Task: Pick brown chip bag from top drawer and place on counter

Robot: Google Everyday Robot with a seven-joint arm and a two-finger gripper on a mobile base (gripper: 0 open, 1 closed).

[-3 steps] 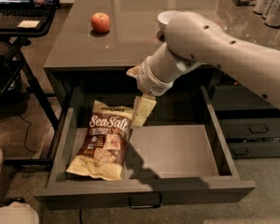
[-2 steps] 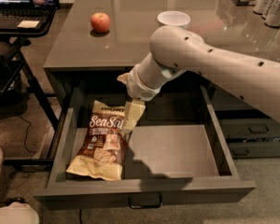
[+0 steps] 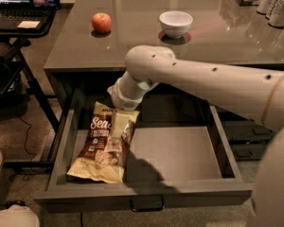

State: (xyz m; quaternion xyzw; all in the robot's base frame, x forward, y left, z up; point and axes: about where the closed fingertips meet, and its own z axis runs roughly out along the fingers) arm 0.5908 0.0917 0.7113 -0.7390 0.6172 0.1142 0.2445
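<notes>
The brown chip bag [image 3: 100,151] lies flat at the left side of the open top drawer [image 3: 180,151], its "Sea Salt" lettering partly covered. My gripper [image 3: 120,126] reaches down into the drawer from the right and sits on or just over the bag's upper right part. The arm's pale wrist hides the bag's top edge. The counter [image 3: 132,48] stretches behind and above the drawer.
A red apple [image 3: 102,22] and a white bowl [image 3: 175,22] stand on the counter. Several cans [image 3: 274,1] stand at its far right. A laptop on a stand [image 3: 19,13] is at the left. Narrower grey drawers [image 3: 246,141] are at the right. The drawer's pull handle [image 3: 146,206] faces me.
My arm has swung left and lower into the drawer. The gripper has gone from beside the bag's top right corner to over the bag's upper part. The bag has not moved.
</notes>
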